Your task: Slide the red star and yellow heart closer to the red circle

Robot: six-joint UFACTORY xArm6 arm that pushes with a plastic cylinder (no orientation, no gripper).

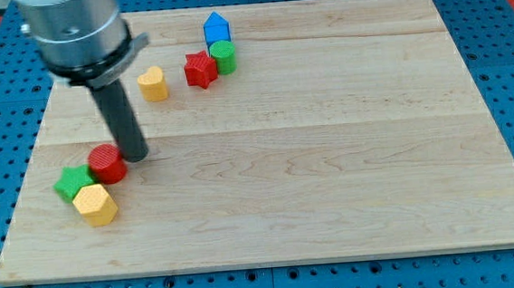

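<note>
The red star [200,70] lies near the view's top, touching a green cylinder [223,56] on its right. The yellow heart [152,82] lies just left of the star, a small gap between them. The red circle [107,163] sits at the view's lower left. My tip [136,156] rests on the board right beside the red circle's right edge, well below the heart and star.
A blue block [216,27] stands just above the green cylinder. A green star [75,183] touches the red circle's left side, and a yellow hexagon [95,204] lies just below them. The wooden board [330,157] sits on a blue pegboard.
</note>
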